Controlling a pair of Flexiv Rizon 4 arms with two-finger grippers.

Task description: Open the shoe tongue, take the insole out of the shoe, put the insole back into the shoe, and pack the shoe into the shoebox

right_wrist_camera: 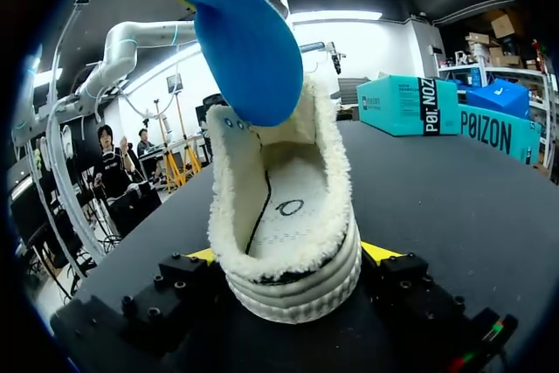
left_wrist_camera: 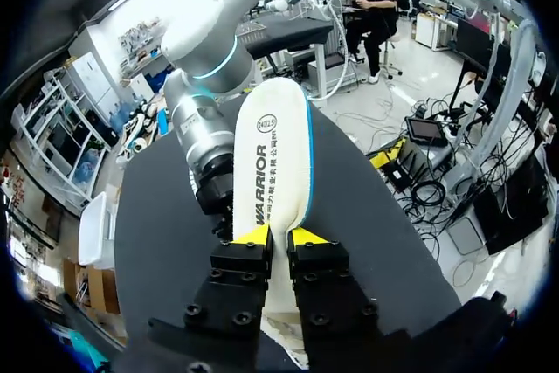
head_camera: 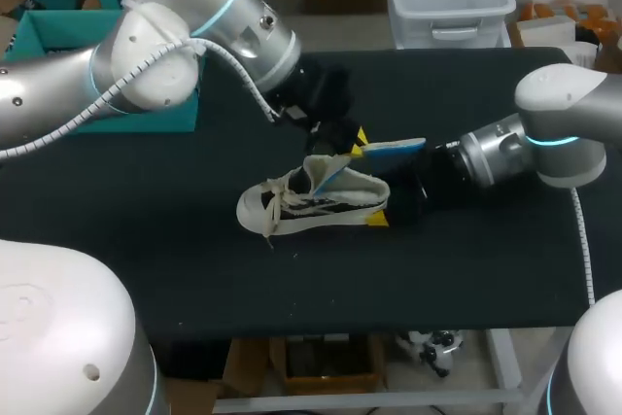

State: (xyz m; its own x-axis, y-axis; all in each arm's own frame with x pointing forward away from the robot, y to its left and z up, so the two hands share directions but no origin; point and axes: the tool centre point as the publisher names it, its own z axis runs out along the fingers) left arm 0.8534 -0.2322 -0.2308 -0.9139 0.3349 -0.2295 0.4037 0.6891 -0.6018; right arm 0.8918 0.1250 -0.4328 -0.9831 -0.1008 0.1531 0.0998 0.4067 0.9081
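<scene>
Insole [left_wrist_camera: 275, 155] is pinched near its middle between the yellow tips of the left gripper [left_wrist_camera: 278, 238] and is held aslant, its blue underside turned down, just above the shoe [head_camera: 311, 199]. The shoe is set upright on its sole near the middle of the black table [head_camera: 146, 240]. Its fleecy heel is clamped from both sides by the fingers of the right gripper [right_wrist_camera: 291, 253], with the laced toe pointed away from that gripper.
</scene>
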